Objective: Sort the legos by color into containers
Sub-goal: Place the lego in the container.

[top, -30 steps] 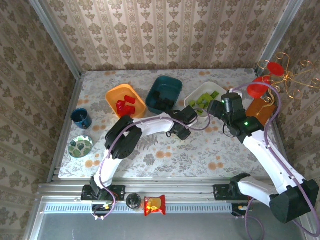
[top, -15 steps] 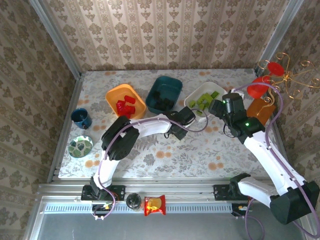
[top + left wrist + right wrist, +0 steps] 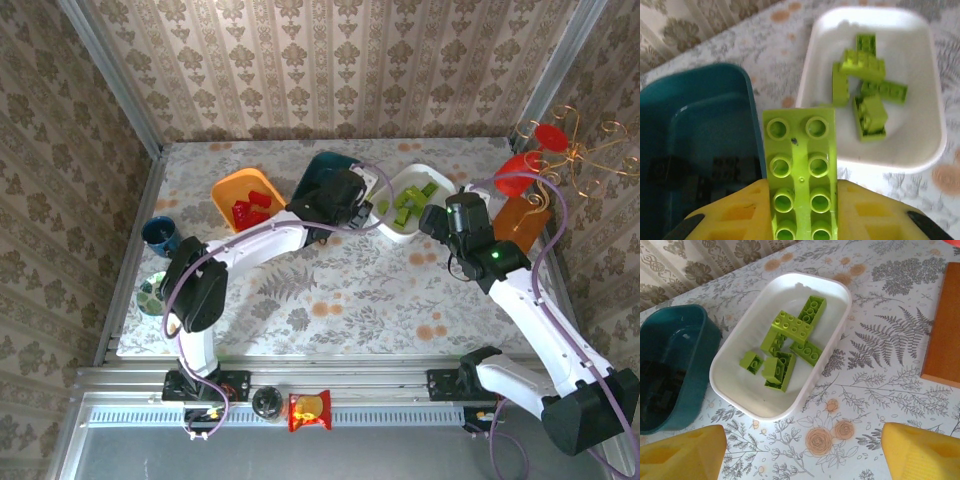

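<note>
Between the fingers of my left claw (image 3: 343,197) sits a green brick (image 3: 801,170), clenched tight, with the teal bin (image 3: 700,105) ahead-left of it and the white bin (image 3: 912,55) holding more green bricks (image 3: 870,117) ahead-right. My right claw (image 3: 800,455) hangs released over the surface, the white bin just ahead of it.

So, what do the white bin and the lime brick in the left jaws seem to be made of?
White bin: probably moulded plastic, smooth and slightly glossy, judging by its rounded rim and soft highlights. Lime brick: probably hard plastic, semi-glossy; its studs are crisp and uniformly coloured.
</note>
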You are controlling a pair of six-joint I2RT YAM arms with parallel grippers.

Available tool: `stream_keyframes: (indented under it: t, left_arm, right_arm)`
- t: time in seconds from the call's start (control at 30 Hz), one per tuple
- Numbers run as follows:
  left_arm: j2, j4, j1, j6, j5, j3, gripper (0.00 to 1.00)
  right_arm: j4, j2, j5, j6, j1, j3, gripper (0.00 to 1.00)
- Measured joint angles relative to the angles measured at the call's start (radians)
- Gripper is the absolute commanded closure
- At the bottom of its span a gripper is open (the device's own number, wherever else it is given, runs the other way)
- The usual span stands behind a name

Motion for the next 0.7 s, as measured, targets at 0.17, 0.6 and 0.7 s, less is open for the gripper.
stream_keyframes:
  t: [0.17, 0.6, 0.7]
  left_arm:
    - [0.096, 0.13, 0.051, -0.053, 0.127, 0.064, 0.65]
    - [0.397, 0.179, 0.084, -0.15, 0.334, 0.278, 0.53]
    - [0.404, 0.173, 0.091, -0.166, 0.354, 0.287, 0.34]
  right_arm:
    - [0.0, 0.0, 0.0, 0.003, -0.005, -0.014, 0.18]
    - [0.0, 0.0, -0.001, 0.006, -0.005, -0.027, 0.17]
    - [0.0, 0.0, -0.001, 0.006, -0.005, -0.027, 0.17]
